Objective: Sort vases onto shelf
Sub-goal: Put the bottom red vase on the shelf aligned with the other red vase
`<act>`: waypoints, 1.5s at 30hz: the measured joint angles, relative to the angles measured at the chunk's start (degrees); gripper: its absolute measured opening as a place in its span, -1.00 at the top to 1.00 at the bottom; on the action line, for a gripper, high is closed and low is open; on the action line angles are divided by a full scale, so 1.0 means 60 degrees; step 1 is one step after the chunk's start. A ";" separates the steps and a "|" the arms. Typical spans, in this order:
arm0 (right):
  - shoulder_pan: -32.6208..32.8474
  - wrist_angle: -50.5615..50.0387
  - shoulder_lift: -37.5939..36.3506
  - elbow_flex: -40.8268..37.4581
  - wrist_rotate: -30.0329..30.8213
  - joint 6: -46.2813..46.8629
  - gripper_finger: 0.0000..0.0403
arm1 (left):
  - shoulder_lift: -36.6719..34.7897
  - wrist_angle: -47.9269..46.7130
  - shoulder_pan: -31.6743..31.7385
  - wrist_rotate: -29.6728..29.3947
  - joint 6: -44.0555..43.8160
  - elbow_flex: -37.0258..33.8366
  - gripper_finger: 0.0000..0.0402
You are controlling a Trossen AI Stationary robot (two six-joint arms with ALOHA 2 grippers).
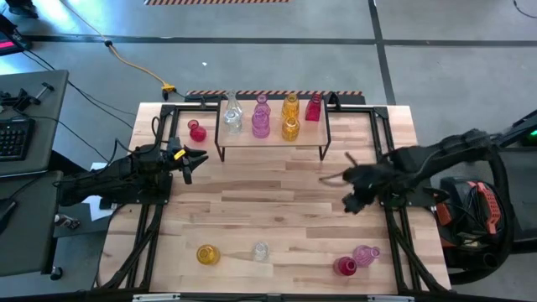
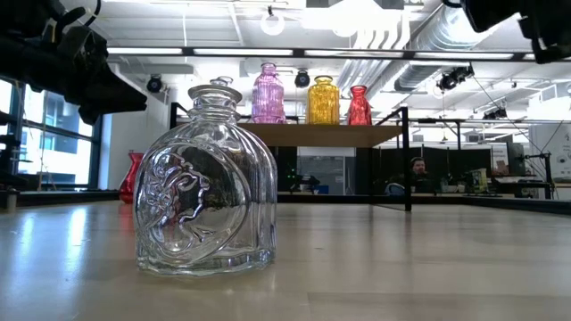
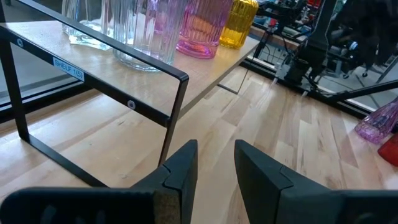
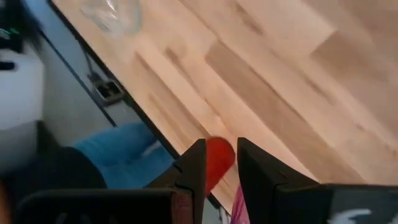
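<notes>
On the butcher-block table (image 1: pixel 277 214), the shelf (image 1: pixel 273 138) stands at the far edge carrying seven vases: clear (image 1: pixel 232 117), purple (image 1: pixel 261 120), amber (image 1: pixel 290 117) and red (image 1: pixel 314 108). Both arms hover empty above the table. Beside the shelf's left end is the left gripper (image 1: pixel 195 159), its fingers (image 3: pixel 180 171) slightly apart on nothing. Right of centre, the right gripper (image 1: pixel 351 201) also shows a narrow gap, gripping nothing. Loose vases remain: a red one (image 1: pixel 197 131) left of the shelf, and along the near edge a yellow (image 1: pixel 207 254), a clear (image 1: pixel 261 251), a pink (image 1: pixel 366 254) and a red (image 1: pixel 345 267).
</notes>
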 joint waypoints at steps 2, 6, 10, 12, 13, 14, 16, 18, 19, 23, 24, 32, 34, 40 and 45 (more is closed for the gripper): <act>0.0488 0.0281 0.0420 0.0000 0.0009 0.0111 0.66 | 0.0000 0.0000 0.0000 0.0000 0.0001 0.0000 0.53; 0.1507 0.1144 0.1028 0.0000 0.0051 0.0102 0.64 | 0.0000 0.0000 0.0000 0.0000 0.0001 0.0000 0.53; 0.2370 0.1502 0.1448 0.0000 0.0476 0.0462 0.59 | 0.0001 0.0000 -0.0001 0.0000 0.0001 0.0000 0.53; 0.2735 0.1637 0.1626 0.0000 0.0695 0.0825 0.57 | 0.0000 0.0002 0.0000 0.0000 -0.0001 0.0000 0.53; 0.2906 0.1739 0.1698 0.0000 0.0790 0.1030 0.57 | 0.0000 0.0001 -0.0001 0.0000 0.0000 0.0000 0.53; 0.3067 0.1822 0.1767 0.0000 0.0894 0.1220 0.57 | 0.0000 0.0003 0.0000 0.0000 0.0000 0.0000 0.53; 0.3333 0.1996 0.1884 0.0000 0.1108 0.1666 0.57 | 0.0003 0.0001 -0.0003 0.0000 0.0001 0.0000 0.53; 0.3526 0.2125 0.1911 0.0003 0.1299 0.2137 0.58 | 0.0000 0.0002 0.0000 0.0000 0.0000 0.0000 0.53; 0.3604 0.2114 0.1911 0.0043 0.1327 0.2339 0.59 | 0.0000 0.0000 0.0000 0.0002 0.0000 0.0000 0.53; 0.3896 0.2001 0.1917 0.0453 0.1509 0.2867 0.64 | 0.0000 0.0000 -0.0003 0.0000 0.0001 0.0000 0.53; 0.3950 0.1844 0.1950 0.0624 0.1572 0.2911 0.65 | 0.0000 0.0004 -0.0001 0.0003 0.0001 0.0000 0.53; 0.4375 -0.1132 0.3369 0.3128 0.1744 0.2376 0.68 | 0.0004 0.0004 -0.0004 0.0004 0.0001 0.0004 0.53; 0.4479 -0.2053 0.3861 0.3809 0.1830 0.1966 0.68 | 0.0002 0.0004 -0.0001 0.0002 0.0000 0.0004 0.53; 0.4564 -0.3149 0.4906 0.5014 0.2054 0.1563 0.68 | 0.0004 0.0004 -0.0003 0.0004 0.0001 0.0004 0.53; 0.4634 -0.2735 0.5019 0.5060 0.2004 0.1609 0.68 | 0.0000 0.0000 -0.0003 0.0000 0.0001 0.0007 0.53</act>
